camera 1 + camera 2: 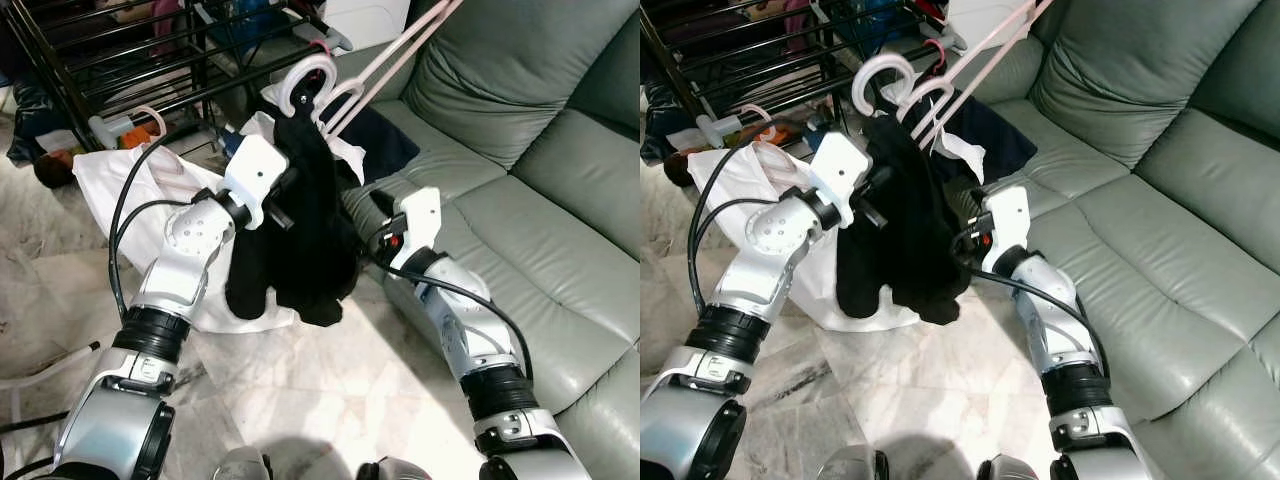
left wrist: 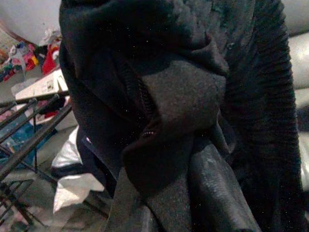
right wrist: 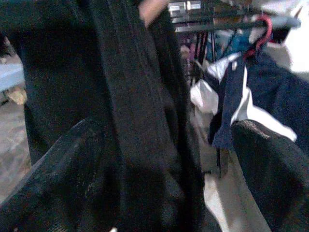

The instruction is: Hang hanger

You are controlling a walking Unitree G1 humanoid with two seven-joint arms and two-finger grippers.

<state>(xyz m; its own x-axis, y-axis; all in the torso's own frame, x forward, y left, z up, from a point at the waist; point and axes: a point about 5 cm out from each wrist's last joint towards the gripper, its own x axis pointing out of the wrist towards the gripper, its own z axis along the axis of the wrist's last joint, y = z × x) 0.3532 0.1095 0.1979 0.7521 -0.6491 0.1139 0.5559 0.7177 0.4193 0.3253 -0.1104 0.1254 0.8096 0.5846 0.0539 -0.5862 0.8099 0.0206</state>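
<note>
- Nearest: black garment (image 1: 295, 230), draped on pink hanger (image 1: 305, 80), bunched between both arms.
- Left gripper (image 2: 193, 193) clenched on cloth; right gripper (image 3: 169, 174) spread around it.
- Lift hook clear, aim for drying rack (image 1: 120, 50) behind; avoid snagging.

Two silver arms with black ribbed collars at the forearm joints. The left arm (image 1: 180, 270) ends in a white wrist housing with one dark screw hole; looping black cables trail along both. A red mark sits on the right arm's (image 1: 455, 310) white wrist block.
</note>
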